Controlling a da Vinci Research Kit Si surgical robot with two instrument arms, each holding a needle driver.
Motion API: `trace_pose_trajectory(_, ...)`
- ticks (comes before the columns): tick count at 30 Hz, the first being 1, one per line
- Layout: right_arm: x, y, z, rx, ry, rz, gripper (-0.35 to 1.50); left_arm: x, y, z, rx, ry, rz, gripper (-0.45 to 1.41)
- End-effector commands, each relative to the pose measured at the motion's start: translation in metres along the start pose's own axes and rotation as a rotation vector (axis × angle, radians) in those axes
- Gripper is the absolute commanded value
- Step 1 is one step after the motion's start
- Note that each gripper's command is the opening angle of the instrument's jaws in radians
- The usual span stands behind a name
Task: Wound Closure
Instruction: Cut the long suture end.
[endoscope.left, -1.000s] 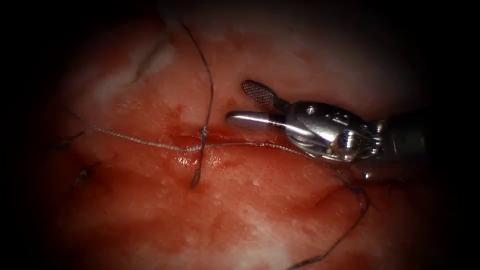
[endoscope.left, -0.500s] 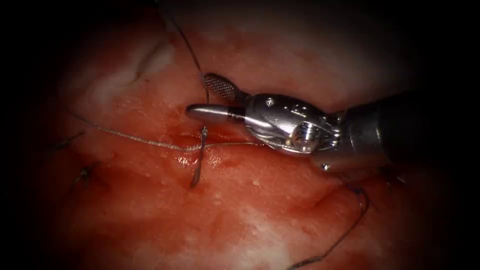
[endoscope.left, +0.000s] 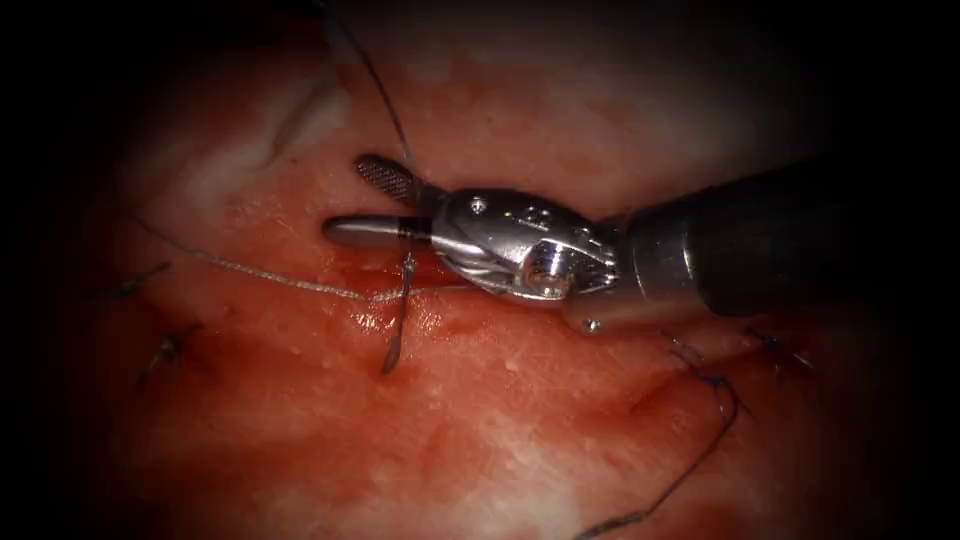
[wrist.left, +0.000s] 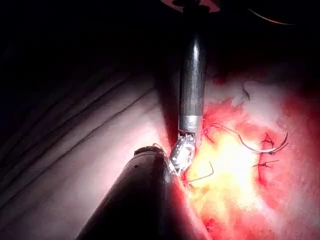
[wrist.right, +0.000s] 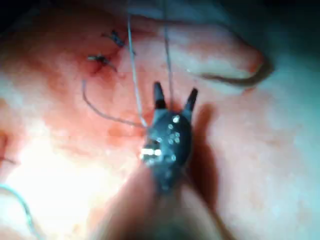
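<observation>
My right tool (endoscope.left: 345, 198) comes in from the right over the cut (endoscope.left: 440, 290) in the tissue (endoscope.left: 520, 420). Its jaws are open and hold nothing. A dark thread (endoscope.left: 385, 95) rises from a knot (endoscope.left: 406, 266) on the cut and passes between the open jaws near their hinge. A short tail (endoscope.left: 392, 350) hangs below the knot. A pale thread (endoscope.left: 260, 274) runs along the cut and goes under the tool. In the right wrist view the open right tool (wrist.right: 175, 95) straddles the dark thread (wrist.right: 167, 50). A thin curved strand (wrist.left: 250, 146) lies on the tissue; I cannot tell whether it is needle or thread.
Two earlier stitches (endoscope.left: 165, 350) sit on the left part of the cut. A loose dark thread (endoscope.left: 722, 405) loops off at the lower right. Red fluid (endoscope.left: 420, 320) wets the tissue around the knot. In the left wrist view the left arm's dark shaft (wrist.left: 145, 200) lies close to the right tool's shaft (wrist.left: 192, 75).
The right tool has moved left along the cut with its jaws open, until the jaws reached past the dark thread above the knot. The knot has stayed in place, but the dark thread above it has shifted left.
</observation>
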Motion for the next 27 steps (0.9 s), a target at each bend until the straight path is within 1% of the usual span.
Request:
trace_pose_trajectory(1, -0.0005, -0.0002, 0.0010, 0.001, 0.001, -0.001, 1.28, 0.0002, -0.0002, 0.0006, 0.001, 0.002, 0.002, -0.45)
trace_pose_trajectory(4, -0.0004, -0.0002, 0.0014, -0.001, 0.001, -0.001, 1.28, 0.0004, 0.0001, 0.0005, 0.000, 0.002, 0.007, -0.45)
trace_pose_trajectory(6, -0.0004, -0.0002, 0.0016, -0.002, 0.002, 0.000, 1.25, 0.0006, 0.0002, 0.0004, -0.002, 0.000, 0.007, -0.45)
trace_pose_trajectory(8, -0.0004, -0.0002, 0.0017, -0.003, 0.002, -0.006, 1.08, 0.0006, 0.0004, 0.0004, -0.004, -0.003, 0.007, -0.45)
trace_pose_trajectory(9, -0.0004, -0.0002, 0.0017, -0.005, 0.002, -0.006, 0.91, 0.0007, 0.0005, 0.0004, -0.004, -0.003, 0.007, -0.45)
trace_pose_trajectory(11, -0.0003, -0.0002, 0.0015, 0.026, -0.006, -0.006, -0.15, 0.0008, 0.0006, 0.0003, -0.004, -0.003, 0.013, -0.45)
trace_pose_trajectory(12, -0.0003, -0.0002, 0.0014, 0.032, -0.007, -0.006, -0.35, 0.0008, 0.0006, 0.0003, -0.004, -0.003, 0.013, -0.45)
trace_pose_trajectory(14, 0.0000, -0.0001, 0.0012, 0.026, 0.012, -0.047, -0.35, 0.0009, 0.0008, 0.0002, -0.006, -0.005, 0.013, -0.45)
trace_pose_trajectory(17, -0.0001, -0.0002, 0.0007, 0.004, 0.016, -0.119, -0.35, 0.0009, 0.0009, 0.0001, -0.008, -0.005, 0.013, -0.45)
trace_pose_trajectory(20, -0.0001, -0.0002, 0.0002, -0.019, 0.015, -0.135, -0.35, 0.0009, 0.0008, -0.0001, -0.009, -0.004, 0.014, -0.45)
trace_pose_trajectory(23, 0.0003, -0.0002, -0.0004, 0.002, 0.013, -0.150, -0.35, 0.0007, 0.0006, -0.0004, -0.008, -0.006, 0.015, -0.45)
trace_pose_trajectory(26, 0.0014, -0.0006, -0.0015, 0.012, 0.012, -0.139, -0.35, 0.0005, 0.0002, -0.0006, 0.002, -0.013, 0.016, -0.45)
trace_pose_trajectory(27, 0.0020, -0.0007, -0.0020, -0.018, 0.012, -0.133, 0.07, 0.0004, 0.0000, -0.0005, 0.005, -0.015, 0.016, -0.45)
